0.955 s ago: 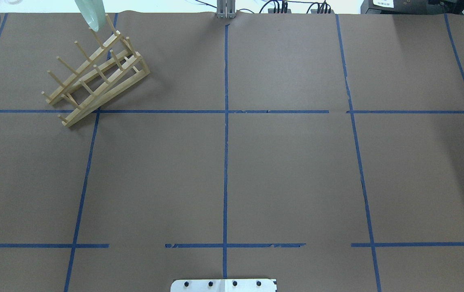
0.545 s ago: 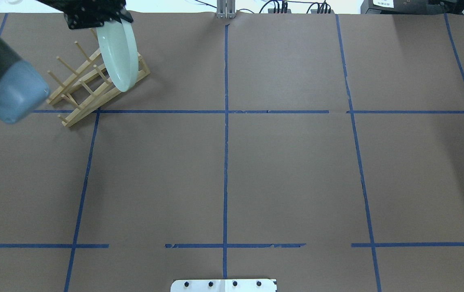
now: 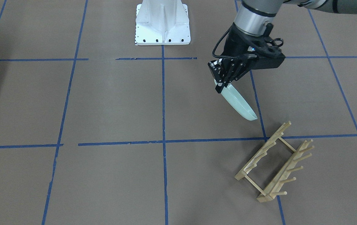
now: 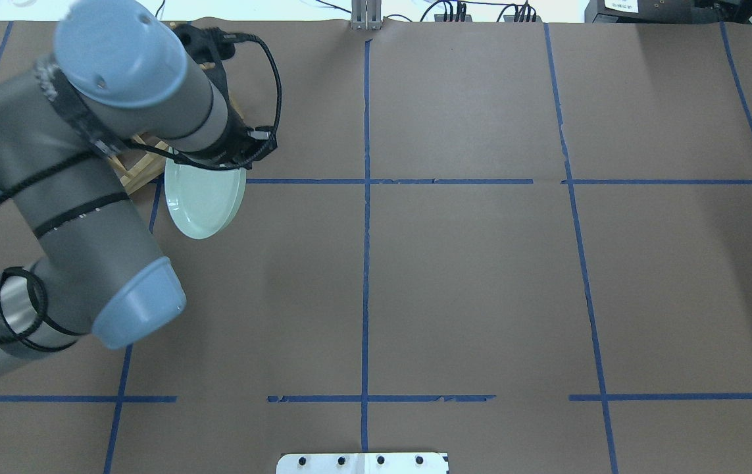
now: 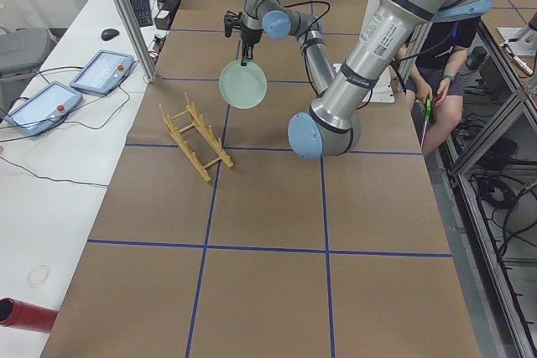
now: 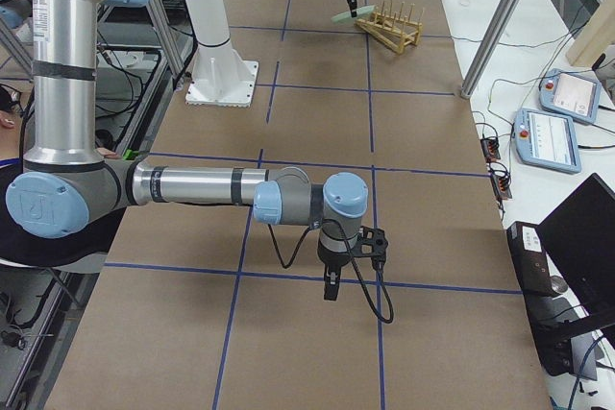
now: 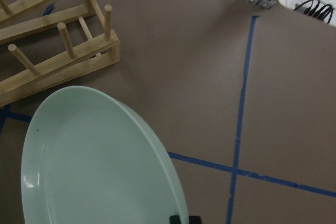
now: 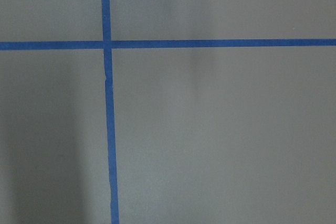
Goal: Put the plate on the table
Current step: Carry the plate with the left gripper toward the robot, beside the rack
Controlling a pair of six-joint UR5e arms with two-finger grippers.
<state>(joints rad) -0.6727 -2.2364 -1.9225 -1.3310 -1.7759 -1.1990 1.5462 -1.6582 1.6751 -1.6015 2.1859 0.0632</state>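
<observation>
Two left fingers (image 3: 219, 85), black, clenched on upper rim of plate (image 3: 239, 104). Plate round, shallow, pale mint-green, glossy, with raised rim; hangs slanted below fingers, over worktop (image 3: 103, 103), not lying flat. Worktop flat, matte brown, gridded with blue tape lines. Light wooden peg rack (image 3: 275, 162) stands past plate's low edge, apart from fingers. Right fingers (image 6: 330, 287) point down near tape line, well apart from plate; clenched or released, cannot tell.

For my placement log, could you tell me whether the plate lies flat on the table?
No. The plate hangs tilted, rim pinched by the left end effector, lower edge off the table.
</observation>
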